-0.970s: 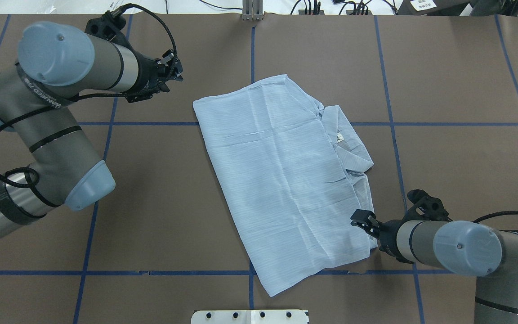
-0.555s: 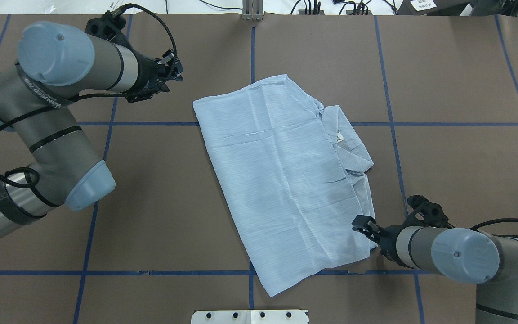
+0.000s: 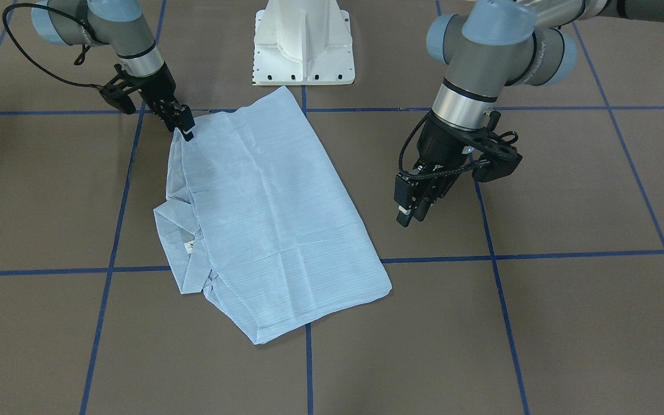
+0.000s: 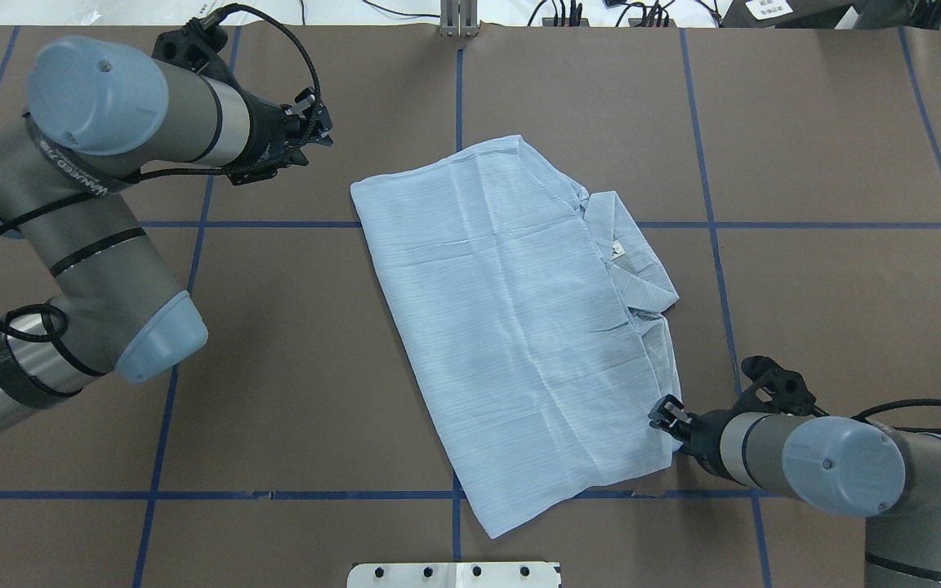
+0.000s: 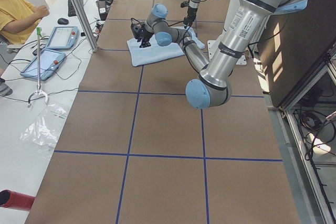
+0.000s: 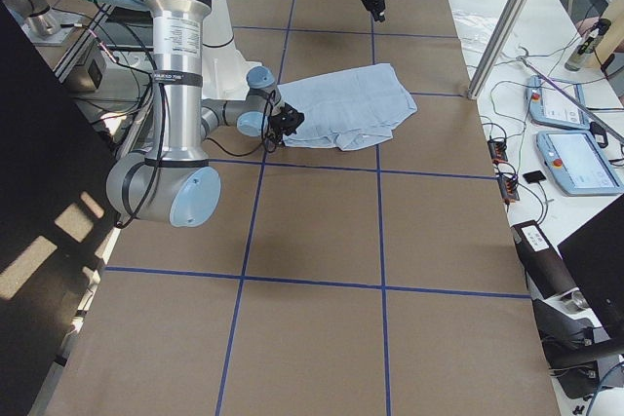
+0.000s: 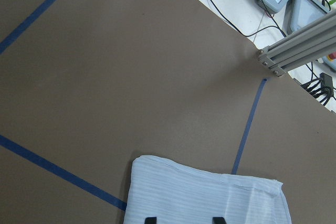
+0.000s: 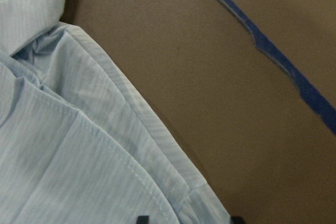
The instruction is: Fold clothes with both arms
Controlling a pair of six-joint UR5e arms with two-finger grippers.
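Note:
The light-blue striped shirt point(image 4: 511, 327) lies folded into a slanted rectangle mid-table, its collar point(image 4: 630, 245) and neck label on the right side. My right gripper point(image 4: 662, 412) is low at the shirt's near right corner point(image 3: 185, 129). In the right wrist view its fingertips stand apart and open, with the shirt's point(image 8: 79, 156) hemmed edge between them. My left gripper point(image 4: 315, 135) hovers over bare table left of the shirt's far corner point(image 3: 410, 213), open and holding nothing. The left wrist view shows the shirt's point(image 7: 210, 192) far end just ahead of the fingers.
The white pedestal base point(image 3: 303, 46) stands at the table's near edge behind the shirt. Blue tape lines point(image 4: 274, 224) grid the brown table. An aluminium post point(image 4: 458, 20) stands at the far edge. A person in yellow point(image 5: 16, 14) sits beside teach pendants point(image 5: 52, 45).
My right gripper has slid a little right and toward the robot, and now sits lower at the shirt's near right corner. The left arm has barely moved.

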